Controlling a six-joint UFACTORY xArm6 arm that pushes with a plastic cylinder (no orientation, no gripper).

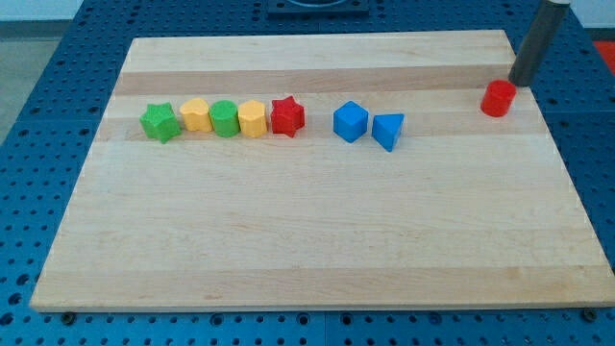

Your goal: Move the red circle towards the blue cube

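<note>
- Near the board's (317, 279) left edge, toward the top, a touching row: green star (160, 122), yellow block (195, 115), green block (224, 118), yellow block (252, 119), red star (286, 116).
- Just right of that row, a small gap, then the blue cube (351, 122) with a blue triangular block (388, 130) just beside it.
- Open wood runs from there to the red circle (498, 98), near the top-right corner.
- My tip (523, 82) sits just beside the circle's upper right — a bare rod, no claw to report.
- The whole bottom half lies open; I see no containers.
</note>
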